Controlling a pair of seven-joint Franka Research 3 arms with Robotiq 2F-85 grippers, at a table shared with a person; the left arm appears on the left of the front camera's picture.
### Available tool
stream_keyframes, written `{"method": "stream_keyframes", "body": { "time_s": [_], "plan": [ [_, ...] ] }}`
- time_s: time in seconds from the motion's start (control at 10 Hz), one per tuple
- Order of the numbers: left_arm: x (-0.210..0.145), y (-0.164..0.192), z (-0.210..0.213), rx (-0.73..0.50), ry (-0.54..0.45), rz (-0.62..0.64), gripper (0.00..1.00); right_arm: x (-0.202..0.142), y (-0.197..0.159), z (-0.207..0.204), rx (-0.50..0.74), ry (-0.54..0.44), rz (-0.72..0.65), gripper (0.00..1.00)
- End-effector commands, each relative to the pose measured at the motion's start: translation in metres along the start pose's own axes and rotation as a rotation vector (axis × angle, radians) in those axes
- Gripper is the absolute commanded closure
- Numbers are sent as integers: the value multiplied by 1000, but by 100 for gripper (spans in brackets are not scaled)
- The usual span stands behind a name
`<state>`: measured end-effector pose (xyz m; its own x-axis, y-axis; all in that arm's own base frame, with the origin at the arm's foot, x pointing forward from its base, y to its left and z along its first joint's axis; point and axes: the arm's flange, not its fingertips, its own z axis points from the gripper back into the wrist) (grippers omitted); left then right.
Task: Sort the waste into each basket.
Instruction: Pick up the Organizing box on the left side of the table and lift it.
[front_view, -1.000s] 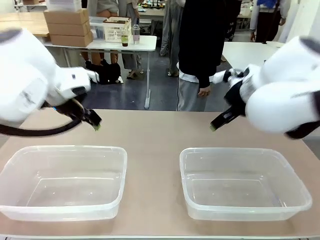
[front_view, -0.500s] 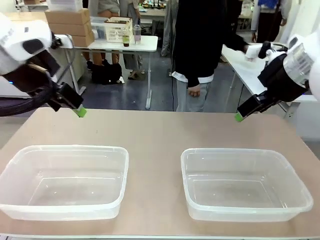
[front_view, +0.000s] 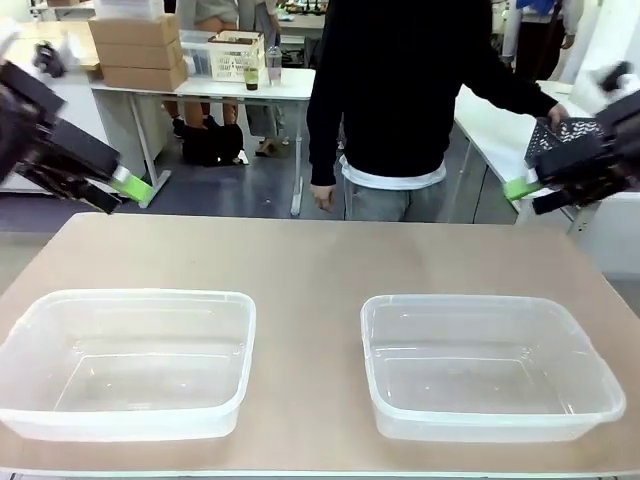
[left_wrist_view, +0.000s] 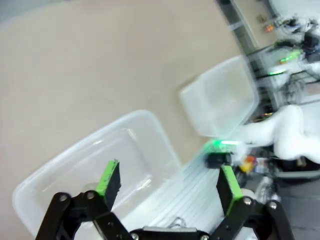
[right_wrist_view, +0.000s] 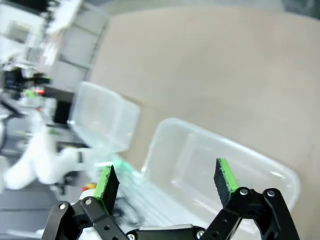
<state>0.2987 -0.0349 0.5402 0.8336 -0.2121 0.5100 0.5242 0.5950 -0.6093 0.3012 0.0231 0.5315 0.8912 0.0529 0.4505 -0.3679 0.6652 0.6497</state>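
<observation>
Seemingly high over the table, left hand and right hand, both wide open.

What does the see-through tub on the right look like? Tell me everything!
The right tub is a big rectangular box of clear plastic with rounded corners and a rolled rim. It stands upright and empty on the tan table, apart from the other tub; nothing else touches it.
</observation>
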Motion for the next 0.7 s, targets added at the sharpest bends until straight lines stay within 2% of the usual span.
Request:
{"method": "stream_keyframes", "body": {
  "time_s": [0.0, 0.2, 0.3, 0.4, 0.6],
  "plan": [
    [-23, 37, 28, -406, -222, 349, 0, -15, -54, 23, 522, -170, -572, 0],
    [-45, 60, 41, -425, -332, 496, 0, -37, -92, 41, 556, -298, -690, 0],
    [-47, 63, 38, -291, -327, 581, 0, -43, -97, 45, 421, -353, -707, 0],
    [-29, 58, 62, -361, -210, 309, 0, -25, -80, 49, 363, -98, -361, 0],
    [-29, 58, 62, -361, -210, 309, 0, -25, -80, 49, 363, -98, -361, 0]
  ]
}}
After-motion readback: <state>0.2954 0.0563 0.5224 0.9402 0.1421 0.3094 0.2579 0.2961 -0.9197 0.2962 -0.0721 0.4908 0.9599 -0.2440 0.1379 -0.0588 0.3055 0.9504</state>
